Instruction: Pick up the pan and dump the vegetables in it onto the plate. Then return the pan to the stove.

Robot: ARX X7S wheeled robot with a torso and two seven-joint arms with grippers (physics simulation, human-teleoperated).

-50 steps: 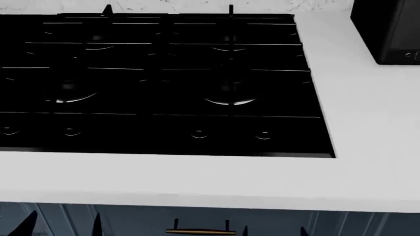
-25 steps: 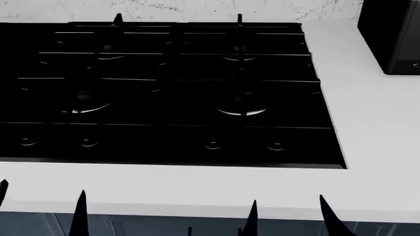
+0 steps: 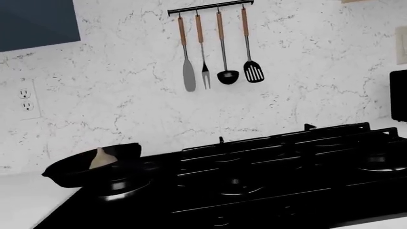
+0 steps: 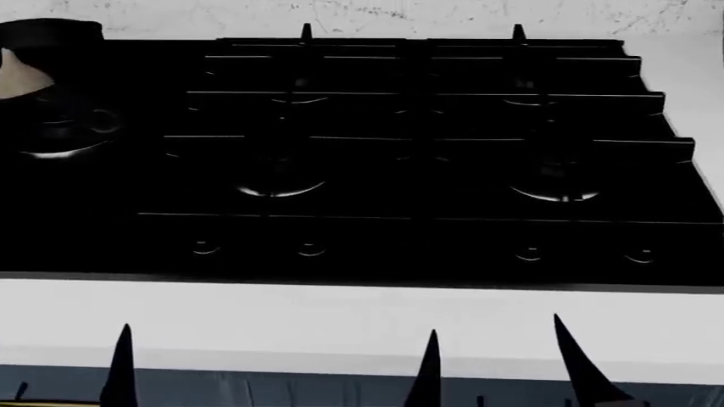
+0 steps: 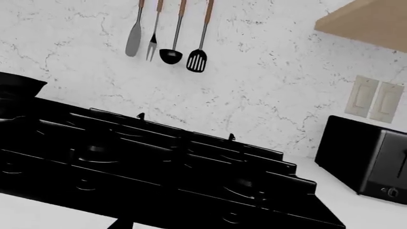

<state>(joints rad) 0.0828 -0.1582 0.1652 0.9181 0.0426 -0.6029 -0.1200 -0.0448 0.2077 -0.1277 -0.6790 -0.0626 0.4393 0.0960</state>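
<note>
The pan (image 3: 95, 168) holding the garlic bulb (image 3: 102, 158) sits on the stove (image 4: 374, 161) at ten o'clock, while both pincers, left (image 4: 271, 369) and right (image 4: 571, 365), show spread tips over the white tabletop (image 4: 339, 322).

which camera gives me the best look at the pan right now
The left wrist view: the pan shows whole on a burner of the stove, vegetable inside. The head view cuts it off at the frame edge; the right wrist view catches only part of its dark rim.
</note>
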